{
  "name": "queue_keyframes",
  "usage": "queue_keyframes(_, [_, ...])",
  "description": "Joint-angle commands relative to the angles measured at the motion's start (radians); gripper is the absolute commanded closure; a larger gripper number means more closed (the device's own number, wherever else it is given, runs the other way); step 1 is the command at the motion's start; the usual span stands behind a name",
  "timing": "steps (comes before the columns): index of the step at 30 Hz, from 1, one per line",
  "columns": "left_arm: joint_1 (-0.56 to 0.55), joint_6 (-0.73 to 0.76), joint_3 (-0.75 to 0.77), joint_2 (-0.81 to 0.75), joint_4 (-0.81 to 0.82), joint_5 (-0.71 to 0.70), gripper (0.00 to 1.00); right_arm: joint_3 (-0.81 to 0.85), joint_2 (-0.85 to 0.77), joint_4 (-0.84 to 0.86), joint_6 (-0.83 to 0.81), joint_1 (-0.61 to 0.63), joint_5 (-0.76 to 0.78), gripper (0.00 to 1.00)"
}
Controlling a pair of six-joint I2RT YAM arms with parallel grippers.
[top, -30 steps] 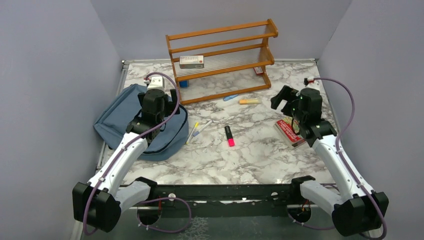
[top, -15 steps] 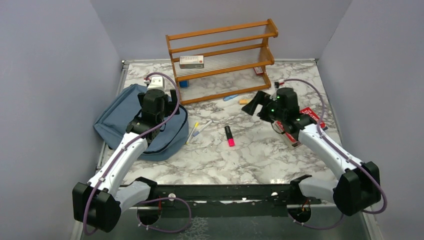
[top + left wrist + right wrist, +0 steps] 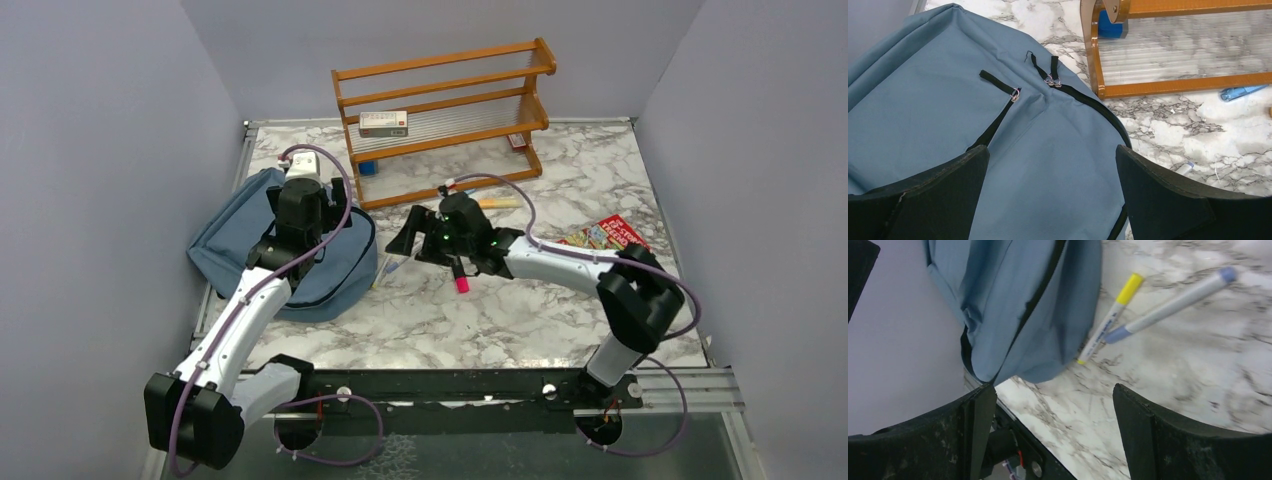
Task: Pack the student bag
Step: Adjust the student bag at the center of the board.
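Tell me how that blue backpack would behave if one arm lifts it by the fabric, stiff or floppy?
Probably floppy: the student bag lies slumped and creased on the table, so it looks nearly empty and should sag around a grip. Likely light for its size. Its cloth may slip; the zipper pulls look like surer holds.

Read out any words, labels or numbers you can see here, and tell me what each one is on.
Nothing can be read as text.
box on the wooden rack: print on its face, too small to read.
red booklet: cover lettering, blurred.
yellow-capped marker: barrel print, blurred.
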Motion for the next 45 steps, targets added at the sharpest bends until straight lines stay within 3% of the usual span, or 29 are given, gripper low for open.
queue_keyframes(1, [0.010, -0.009, -0.013, -0.021, -0.009, 0.019, 0.03, 0.077, 0.101, 0.121, 0.093, 0.053, 0.032, 0.10])
queue_keyframes(12, [0.032, -0.018, -0.013, -0.013, -0.006, 0.056, 0.03, 0.258, 0.321, 0.134, 0.108, 0.094, 0.013, 0.17])
queue_keyframes(22, [0.048, -0.023, -0.013, -0.007, -0.003, 0.077, 0.04, 0.394, 0.471, 0.040, 0.066, 0.112, 0.000, 0.25])
queue_keyframes(30, [0.055, -0.024, -0.014, -0.008, -0.003, 0.082, 0.04, 0.436, 0.472, 0.063, -0.023, 0.123, -0.027, 0.63])
queue_keyframes(35, [0.064, -0.029, -0.010, -0.017, -0.005, 0.073, 0.07, 0.510, 0.431, 0.039, -0.151, 0.126, -0.057, 0.99])
queue_keyframes(40, [0.067, -0.029, -0.004, -0.043, -0.013, 0.028, 0.08, 0.562, 0.376, -0.043, -0.264, 0.126, -0.144, 0.99])
queue_keyframes(45, [0.067, -0.048, 0.050, -0.083, -0.051, 0.021, 0.03, 0.482, 0.249, -0.125, -0.326, 0.125, -0.188, 0.99])
